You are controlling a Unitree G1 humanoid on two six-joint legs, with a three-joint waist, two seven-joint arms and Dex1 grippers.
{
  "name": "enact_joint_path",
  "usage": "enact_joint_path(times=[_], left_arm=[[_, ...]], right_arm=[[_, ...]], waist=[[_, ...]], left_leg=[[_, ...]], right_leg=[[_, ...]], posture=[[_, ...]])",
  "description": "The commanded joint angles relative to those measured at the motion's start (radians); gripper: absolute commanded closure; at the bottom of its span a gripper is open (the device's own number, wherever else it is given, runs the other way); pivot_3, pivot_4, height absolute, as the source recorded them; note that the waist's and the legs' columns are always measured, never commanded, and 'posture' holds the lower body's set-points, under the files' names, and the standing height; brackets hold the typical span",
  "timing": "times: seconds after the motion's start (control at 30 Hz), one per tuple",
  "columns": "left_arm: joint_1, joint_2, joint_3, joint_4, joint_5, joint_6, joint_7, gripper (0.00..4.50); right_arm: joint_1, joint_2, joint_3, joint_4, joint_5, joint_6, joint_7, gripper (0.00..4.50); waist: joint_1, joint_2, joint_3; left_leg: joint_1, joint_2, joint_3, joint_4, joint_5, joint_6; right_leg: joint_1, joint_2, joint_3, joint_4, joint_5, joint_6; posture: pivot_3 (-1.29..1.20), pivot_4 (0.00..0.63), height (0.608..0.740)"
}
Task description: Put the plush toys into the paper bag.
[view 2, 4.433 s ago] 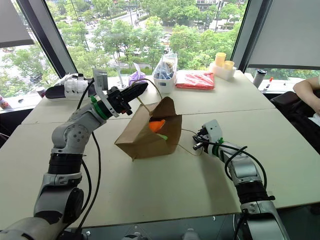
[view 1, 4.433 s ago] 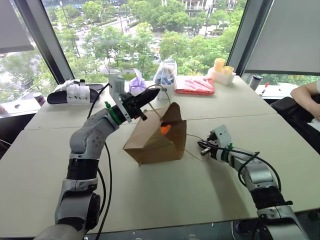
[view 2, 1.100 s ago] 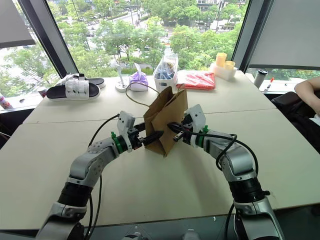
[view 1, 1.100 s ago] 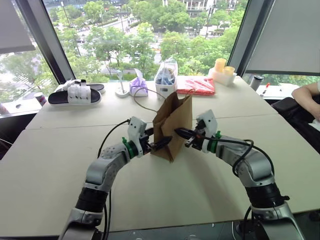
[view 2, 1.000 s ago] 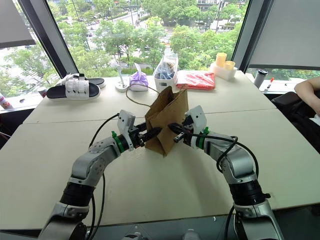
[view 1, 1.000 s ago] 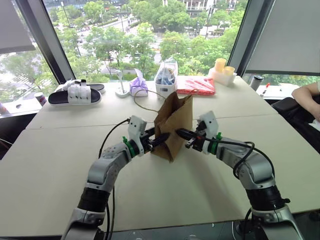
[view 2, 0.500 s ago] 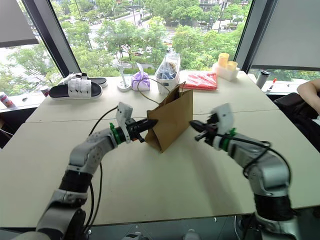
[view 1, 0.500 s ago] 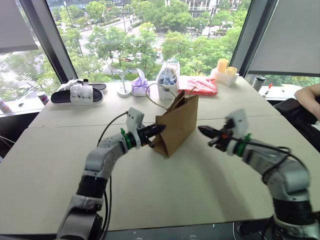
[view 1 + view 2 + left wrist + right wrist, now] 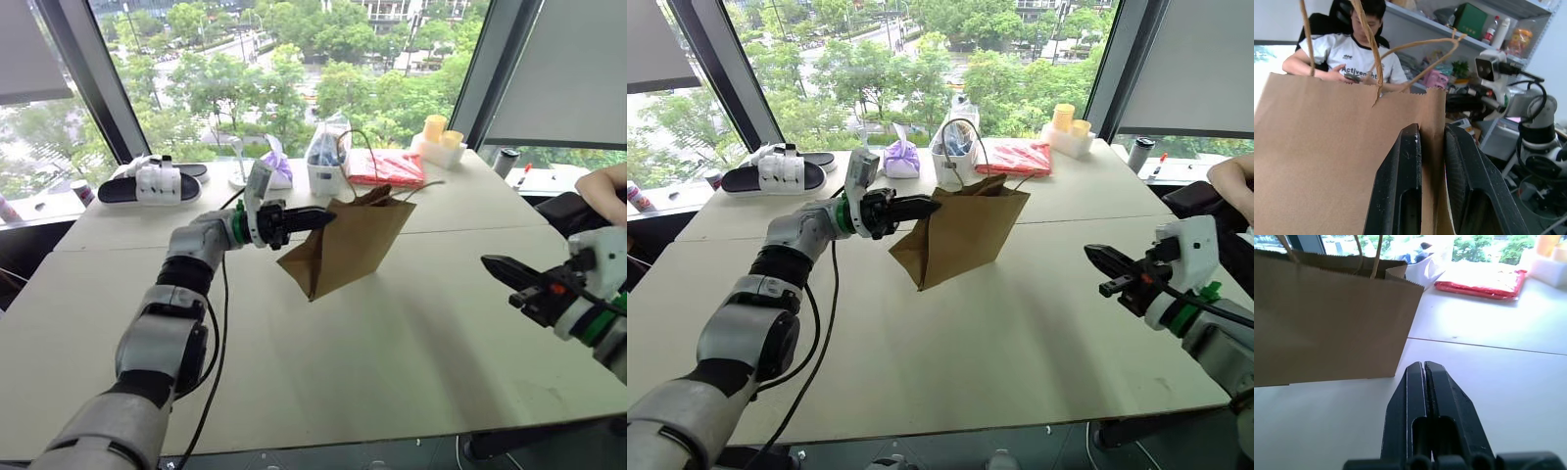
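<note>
Paper bag (image 9: 348,243), rim pinched by left end effector (image 9: 328,217)

The person's white T-shirt (image 9: 1359,56) has partly readable black lettering, "Acti…"

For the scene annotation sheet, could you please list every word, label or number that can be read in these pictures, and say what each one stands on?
"Acti...ght", partly hidden by a cord handle: on the chest of the person's white T-shirt, behind the paper bag.
Green box and bottles on the shelf: labels too small to read.
Paper bag, red packet, yellow cups: no print readable.
</note>
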Motion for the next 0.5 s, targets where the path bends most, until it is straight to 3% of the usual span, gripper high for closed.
enact_joint_path(times=[0.03,0.23,0.33,0.5], left_arm=[[-0.023,-0.004,0.011,0.056,0.056,-0.088,0.034,3.79],[-0.008,-0.019,0.022,0.073,0.099,-0.147,0.069,3.79],[-0.011,-0.016,0.029,0.075,0.103,-0.148,0.068,4.47],[-0.017,-0.009,0.033,0.080,0.114,-0.141,0.053,4.47]], right_arm=[[-0.002,-0.020,-0.026,-0.036,0.051,0.002,-0.031,4.50],[-0.006,-0.042,-0.003,-0.013,0.079,-0.013,-0.061,4.50],[-0.017,-0.056,0.019,0.008,0.077,-0.026,-0.067,4.50],[-0.026,-0.068,0.041,0.026,0.078,-0.044,-0.074,4.50]], waist=[[-0.004,-0.001,0.000],[-0.003,-0.001,0.000],[-0.005,-0.001,0.000],[-0.006,-0.001,0.000]], left_leg=[[0.000,0.000,0.000,0.000,0.000,0.000],[0.000,0.000,-0.001,0.000,0.000,0.000],[0.000,0.000,0.000,0.000,0.000,0.000],[0.000,0.000,-0.001,0.000,0.000,0.000]], right_leg=[[0.000,0.000,0.000,0.000,0.000,0.000],[0.000,0.000,0.000,0.000,0.000,0.000],[0.000,0.000,0.000,0.000,0.000,0.000],[0.000,0.000,0.000,0.000,0.000,0.001]], posture=[[0.00,0.150,0.740],[0.00,0.150,0.740],[0.00,0.150,0.740],[0.00,0.150,0.740]])
